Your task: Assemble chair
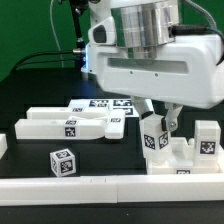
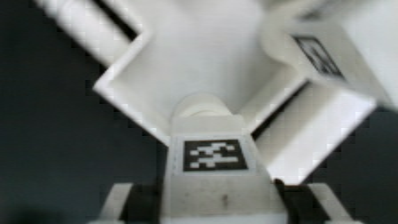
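On the table [image 1: 110,165], from outside, chair pieces [image 1: 60,126] are lying loose (one looks joined already), so most building is waiting. The gripper [image 1: 160,122] is hanging over one tagged piece [image 1: 155,141]. From the wrist, its fingers [image 2: 139,100] are sitting either side of that piece [image 2: 214,152]; they are pinching it.

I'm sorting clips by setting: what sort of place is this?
Probably a robotics lab bench: a robot arm over a black table, loose white chair parts bearing marker tags, and a green backdrop.
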### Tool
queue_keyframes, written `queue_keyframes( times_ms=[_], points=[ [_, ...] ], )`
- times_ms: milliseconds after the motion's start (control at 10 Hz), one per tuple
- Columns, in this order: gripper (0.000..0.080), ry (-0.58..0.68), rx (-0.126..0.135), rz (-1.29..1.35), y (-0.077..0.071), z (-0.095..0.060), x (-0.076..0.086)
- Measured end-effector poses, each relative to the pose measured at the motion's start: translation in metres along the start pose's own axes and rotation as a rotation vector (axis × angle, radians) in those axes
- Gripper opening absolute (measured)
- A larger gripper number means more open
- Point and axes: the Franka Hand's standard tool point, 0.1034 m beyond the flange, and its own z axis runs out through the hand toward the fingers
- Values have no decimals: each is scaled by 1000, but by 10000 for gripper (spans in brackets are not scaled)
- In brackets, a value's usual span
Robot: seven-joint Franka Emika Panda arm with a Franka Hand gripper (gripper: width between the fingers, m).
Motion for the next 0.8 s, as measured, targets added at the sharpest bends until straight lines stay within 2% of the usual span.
queue_keyframes(
  times_ms=[100, 300, 600, 700, 800],
  points=[
    [282, 10, 9, 208, -3, 1, -1],
    [284, 22, 84, 446, -10, 1, 7],
    [284, 24, 78, 367, -10, 1, 6],
    [444, 31, 71, 168, -10, 1, 7],
    [571, 36, 63, -43, -13, -1, 7]
  ],
)
